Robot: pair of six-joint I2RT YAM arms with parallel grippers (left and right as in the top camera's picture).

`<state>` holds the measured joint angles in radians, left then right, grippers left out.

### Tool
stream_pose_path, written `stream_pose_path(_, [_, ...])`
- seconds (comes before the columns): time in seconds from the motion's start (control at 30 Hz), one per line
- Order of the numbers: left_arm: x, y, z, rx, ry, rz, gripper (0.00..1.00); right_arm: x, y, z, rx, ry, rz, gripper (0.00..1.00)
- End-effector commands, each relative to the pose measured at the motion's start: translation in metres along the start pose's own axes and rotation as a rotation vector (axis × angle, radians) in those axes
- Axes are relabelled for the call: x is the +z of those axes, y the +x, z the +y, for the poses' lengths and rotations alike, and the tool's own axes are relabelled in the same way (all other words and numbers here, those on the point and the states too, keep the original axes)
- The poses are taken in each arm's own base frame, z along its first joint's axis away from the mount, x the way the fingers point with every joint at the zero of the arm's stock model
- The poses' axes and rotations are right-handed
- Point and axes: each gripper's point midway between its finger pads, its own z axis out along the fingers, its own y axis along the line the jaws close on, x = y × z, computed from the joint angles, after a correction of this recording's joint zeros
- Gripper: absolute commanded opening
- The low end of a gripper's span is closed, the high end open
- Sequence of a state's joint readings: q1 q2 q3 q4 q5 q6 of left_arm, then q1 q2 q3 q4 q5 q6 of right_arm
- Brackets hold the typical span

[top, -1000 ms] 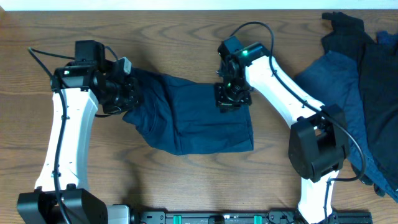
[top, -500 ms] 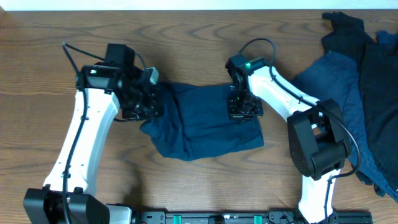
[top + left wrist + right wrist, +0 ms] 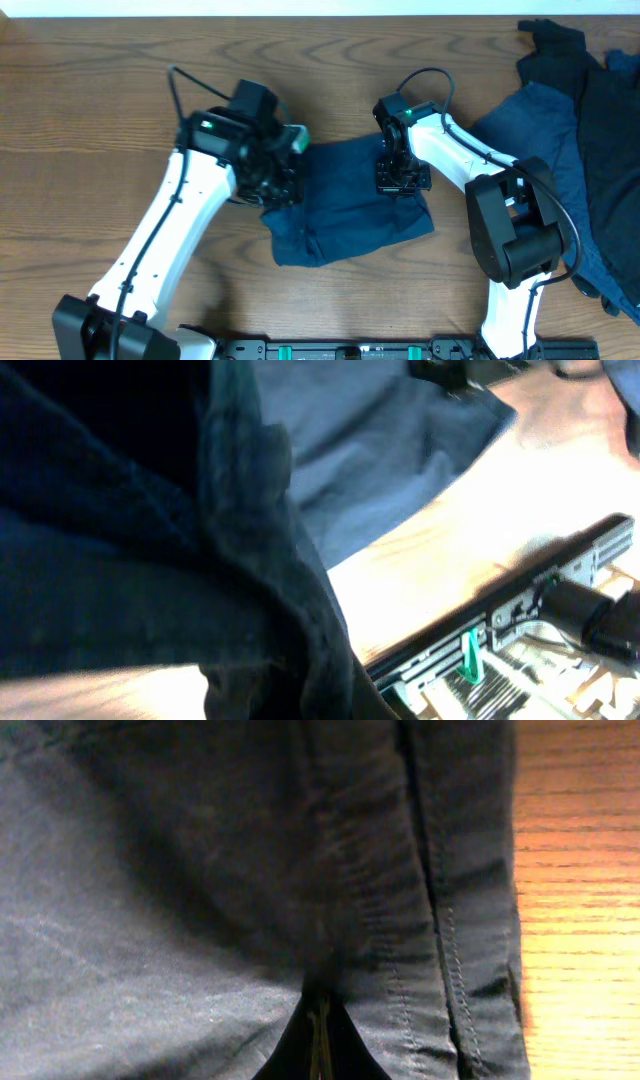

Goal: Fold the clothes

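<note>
Before you, a dark navy garment [image 3: 350, 205] on the brown, wood-grained worktop [image 3: 90, 70]. At 3 o'clock, a heap [image 3: 560, 120] mixes mid-blue and deep navy. Your left arm [image 3: 160, 240] and right arm [image 3: 455, 140] are white with black joints.

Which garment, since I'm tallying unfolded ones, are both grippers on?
The dark navy garment mid-table, gripped by left gripper and right gripper; the other clothes lie heaped at the right edge, untouched.

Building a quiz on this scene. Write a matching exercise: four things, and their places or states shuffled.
1 left gripper
2 right gripper
3 navy garment
4 pile of clothes

A heaped at the table's edge
B shut on the garment, side far from the pile
C lies mid-table between both grippers
D shut on the garment, side near the pile

Pairs: 1-B, 2-D, 3-C, 4-A
</note>
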<state>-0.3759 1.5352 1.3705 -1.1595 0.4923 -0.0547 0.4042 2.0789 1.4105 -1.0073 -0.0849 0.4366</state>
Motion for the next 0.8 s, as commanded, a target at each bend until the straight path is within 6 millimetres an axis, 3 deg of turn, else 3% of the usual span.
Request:
stream_pose_path(0.0, [-0.004, -0.004, -0.030, 0.099, 0.049, -0.037, 0.06, 0.012, 0.002, -0.012, 0.018, 0.052, 0.009, 0.01])
stream_pose_path(0.3, [0.007, -0.030, -0.077, 0.157, 0.113, -0.158, 0.06, 0.012, 0.007, -0.012, 0.015, 0.059, 0.025, 0.01])
stream_pose_path(0.77, [0.050, -0.026, -0.084, 0.212, 0.063, -0.103, 0.06, 0.013, 0.009, -0.008, 0.008, 0.062, 0.025, 0.01])
